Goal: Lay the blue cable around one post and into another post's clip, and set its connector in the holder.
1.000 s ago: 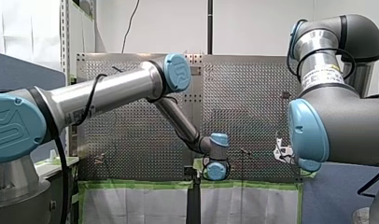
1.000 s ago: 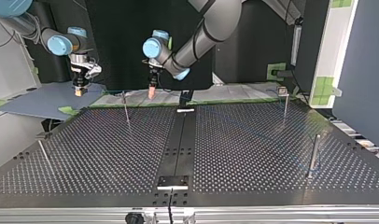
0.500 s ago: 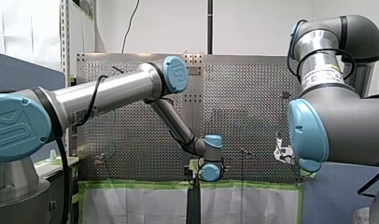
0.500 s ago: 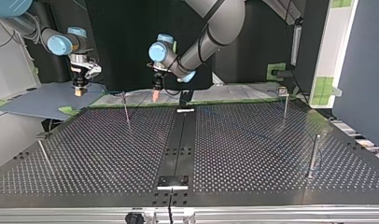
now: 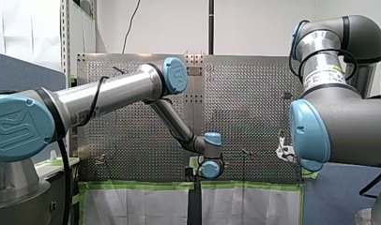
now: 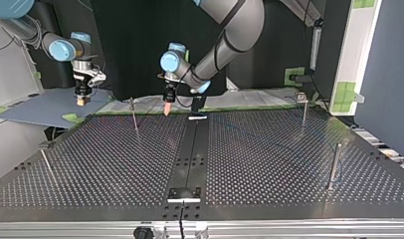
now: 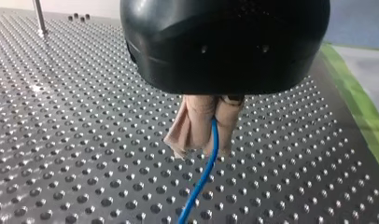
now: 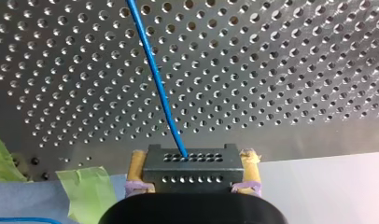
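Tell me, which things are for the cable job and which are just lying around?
For the job: blue cable, connector, posts, left claw, right claw.
Just lying about: green tape, blue sheet.

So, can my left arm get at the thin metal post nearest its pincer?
Probably yes. The left pincer, shut on the blue cable, hangs close beside the thin metal post, with nothing standing between them on the perforated table.
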### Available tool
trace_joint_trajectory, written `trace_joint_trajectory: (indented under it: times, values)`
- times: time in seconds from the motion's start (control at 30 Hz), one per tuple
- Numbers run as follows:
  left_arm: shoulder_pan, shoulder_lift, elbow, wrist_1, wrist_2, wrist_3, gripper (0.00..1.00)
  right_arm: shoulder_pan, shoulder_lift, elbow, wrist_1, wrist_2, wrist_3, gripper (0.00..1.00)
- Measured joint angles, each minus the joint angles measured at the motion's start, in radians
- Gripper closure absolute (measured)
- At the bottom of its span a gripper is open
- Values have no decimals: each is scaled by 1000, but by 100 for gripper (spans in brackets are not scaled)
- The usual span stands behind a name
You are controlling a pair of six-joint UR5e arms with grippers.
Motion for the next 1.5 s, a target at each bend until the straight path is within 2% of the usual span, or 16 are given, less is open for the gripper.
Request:
trace_joint_trajectory:
  times: [0.3,0.37,0.4,0.43,0.47,0.5,0.53,0.73,0.93,1.2,1.33,1.5]
  values:
    - [13,0,1,-13,9,12,100,-1,3,-11,3,-1,6,98]
    - [13,0,1,-20,13,12,71,-1,5,-11,4,-1,6,98]
    - [13,0,1,-25,16,11,71,-1,5,-11,4,-1,7,98]
    - [13,0,1,-30,19,9,47,0,6,-11,4,-2,7,98]
    - [13,0,1,-38,22,7,29,1,6,-11,5,-3,7,98]
    - [12,0,1,-45,25,6,29,2,7,-11,5,-3,7,98]
    - [12,1,1,-52,27,6,2,3,7,-11,5,-3,7,98]
    - [-1,2,0,-103,64,12,2,6,10,-11,8,-6,7,98]
    - [-9,25,-24,-144,110,43,2,7,12,-11,10,-16,7,98]
    - [-10,88,-88,-102,176,51,2,8,16,-11,16,-18,7,98]
    - [-17,120,-120,-74,208,54,2,8,17,-11,17,-19,13,98]
    - [-29,141,-159,-85,247,62,2,9,18,-11,20,-20,17,98]
